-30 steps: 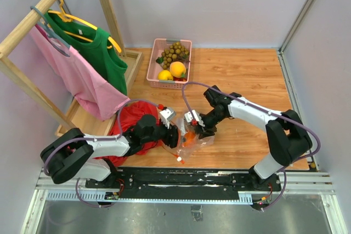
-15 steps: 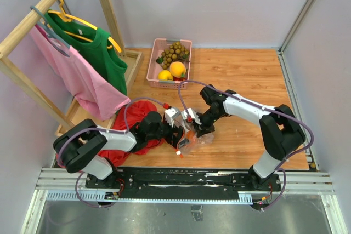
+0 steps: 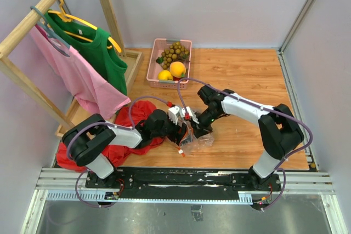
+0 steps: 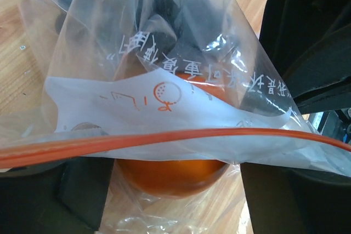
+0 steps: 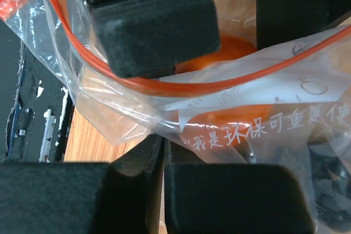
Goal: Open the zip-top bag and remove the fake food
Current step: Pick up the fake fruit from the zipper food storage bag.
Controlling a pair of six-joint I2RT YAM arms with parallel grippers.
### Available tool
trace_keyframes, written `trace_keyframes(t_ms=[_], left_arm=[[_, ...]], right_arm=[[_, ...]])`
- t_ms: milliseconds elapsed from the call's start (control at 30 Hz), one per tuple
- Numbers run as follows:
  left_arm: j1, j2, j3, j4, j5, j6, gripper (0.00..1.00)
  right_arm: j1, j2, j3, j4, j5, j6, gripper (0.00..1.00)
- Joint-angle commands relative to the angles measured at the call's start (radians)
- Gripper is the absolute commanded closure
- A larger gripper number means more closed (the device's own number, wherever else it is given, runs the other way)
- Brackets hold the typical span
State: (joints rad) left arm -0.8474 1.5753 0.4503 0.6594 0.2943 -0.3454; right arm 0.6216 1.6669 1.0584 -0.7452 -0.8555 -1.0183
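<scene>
Wooden desk point(image 3: 247, 75) fills the floor of the top view. At its left edge stands a clothes rack point(image 3: 33, 19) with a pink shirt point(image 3: 82, 80) and a green shirt point(image 3: 98, 53) on hangers. A red cloth point(image 3: 127, 118) lies crumpled under the left arm at the near left.

At the far side, well apart from the arms, a pink basket point(image 3: 164, 84) holds a tan bunch point(image 3: 175, 52), a lemon point(image 3: 164, 75) and a yellow-orange fruit point(image 3: 177, 69).

The zip-top bag point(image 3: 197, 141) lies on the desk near the front edge, between the two arms and just right of the red cloth.

Both pincers meet at its mouth. The left pincer point(image 3: 181, 133) is released, its jaws spread wide, with the bag's mouth and its contents between them in the left wrist view. One of its foam fingers point(image 5: 153, 31) sits at the mouth beside the strip; whether it is inside the bag cannot be told. The right pincer point(image 3: 195, 130) is clenched, its pads point(image 5: 236, 201) pressed together on a thin fold of the clear plastic.

Inside the bag are an orange fruit point(image 4: 170, 176) near the mouth and a dark bunch point(image 4: 159, 4) deeper in. The orange-red zip strip point(image 4: 164, 138) runs across the orange fruit.
</scene>
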Motion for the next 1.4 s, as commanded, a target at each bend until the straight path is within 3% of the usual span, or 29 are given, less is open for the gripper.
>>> trace_keyframes(t_ms=[0,100,200,433,733,967,1100,1200,1367], left_arm=[[-0.039,-0.005,0.04,0.006,0.044,0.051,0.23],[-0.039,-0.046,0.018,0.012,0.012,0.023,0.38],[-0.039,-0.103,-0.01,0.01,-0.032,-0.007,0.4],[-0.038,-0.208,-0.093,0.001,-0.11,-0.091,0.33],[-0.038,-0.227,-0.124,-0.001,-0.156,-0.175,0.24],[-0.038,-0.201,-0.102,-0.056,-0.163,-0.171,0.23],[-0.038,-0.173,-0.076,-0.073,-0.149,-0.175,0.16],[-0.038,-0.143,-0.057,-0.092,-0.142,-0.219,0.07],[-0.022,-0.075,-0.033,-0.098,-0.081,-0.321,0.05]], right_arm=[[0.019,0.013,0.033,0.039,-0.03,0.038,0.98],[0.02,-0.002,0.019,0.041,0.006,0.025,0.98],[0.017,-0.022,-0.004,0.055,0.049,0.015,0.99],[0.006,-0.036,-0.026,0.07,0.121,0.011,0.99],[0.003,-0.046,-0.038,0.07,0.127,-0.001,0.99],[0.004,-0.064,-0.054,0.07,0.099,-0.013,0.99],[0.015,-0.056,-0.05,0.092,0.089,0.032,0.96],[0.02,-0.044,-0.043,0.107,0.079,0.068,0.91],[0.028,-0.031,-0.044,0.113,0.078,0.086,0.91]])
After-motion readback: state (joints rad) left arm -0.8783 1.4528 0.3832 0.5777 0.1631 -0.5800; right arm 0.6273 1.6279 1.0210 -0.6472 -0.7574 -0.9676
